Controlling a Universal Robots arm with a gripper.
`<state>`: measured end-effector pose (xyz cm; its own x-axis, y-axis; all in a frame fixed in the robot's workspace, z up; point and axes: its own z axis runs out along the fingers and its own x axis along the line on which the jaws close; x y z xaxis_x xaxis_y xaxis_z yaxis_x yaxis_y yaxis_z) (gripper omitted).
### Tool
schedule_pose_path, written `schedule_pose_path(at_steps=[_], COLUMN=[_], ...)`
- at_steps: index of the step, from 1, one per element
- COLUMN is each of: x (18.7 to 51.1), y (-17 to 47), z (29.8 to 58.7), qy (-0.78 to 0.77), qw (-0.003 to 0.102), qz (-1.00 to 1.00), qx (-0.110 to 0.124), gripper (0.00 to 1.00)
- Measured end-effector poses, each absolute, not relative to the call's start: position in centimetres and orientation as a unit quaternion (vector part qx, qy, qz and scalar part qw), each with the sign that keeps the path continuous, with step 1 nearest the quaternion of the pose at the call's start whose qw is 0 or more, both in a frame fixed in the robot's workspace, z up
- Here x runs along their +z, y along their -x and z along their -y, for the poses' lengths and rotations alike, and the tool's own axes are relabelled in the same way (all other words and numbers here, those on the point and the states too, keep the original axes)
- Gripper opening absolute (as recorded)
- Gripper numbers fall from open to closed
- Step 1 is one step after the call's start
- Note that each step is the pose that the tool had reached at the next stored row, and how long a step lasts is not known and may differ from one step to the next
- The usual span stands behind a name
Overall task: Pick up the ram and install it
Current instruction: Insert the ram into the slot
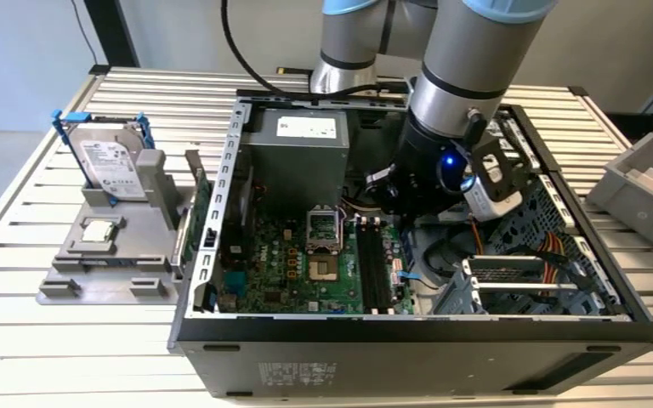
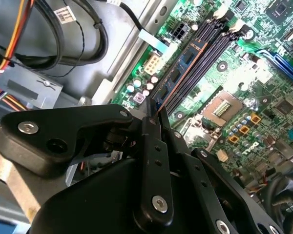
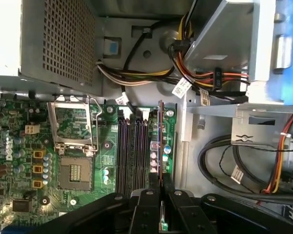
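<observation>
The ram (image 2: 178, 73) is a bluish stick with dark chips, and my gripper (image 2: 154, 111) is shut on the middle of it. In the first wrist view the ram (image 3: 159, 139) stands on edge between the black fingers (image 3: 147, 200), held above the board, to the right of the black memory slots (image 3: 132, 151) and parallel to them. It is not seated in a slot. In the exterior view the arm's wrist (image 1: 434, 170) reaches down into the open computer case (image 1: 417, 327), above the memory slots (image 1: 374, 268).
Bundled cables (image 3: 205, 78) and a metal drive cage (image 3: 234, 29) lie beside the slots. The grey power supply (image 1: 298, 149) fills the case's back. Outside, at the exterior view's left, a stand holds a hard drive in a blue frame (image 1: 111, 157) and a small CPU chip (image 1: 99, 229). A grey bin (image 1: 650, 187) sits at the right.
</observation>
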<state>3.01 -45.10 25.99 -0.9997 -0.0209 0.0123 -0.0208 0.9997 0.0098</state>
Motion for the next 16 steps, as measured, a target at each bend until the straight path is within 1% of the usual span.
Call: schedule_pose_path(at_steps=[8, 16], x=[25.3, 24.9], y=[-2.7, -2.3], z=[45.2, 46.2], qy=[-0.010, -0.010], qw=[0.006, 0.006], qz=[1.000, 1.000], qx=[-0.004, -0.004], gripper=[0.00, 0.00])
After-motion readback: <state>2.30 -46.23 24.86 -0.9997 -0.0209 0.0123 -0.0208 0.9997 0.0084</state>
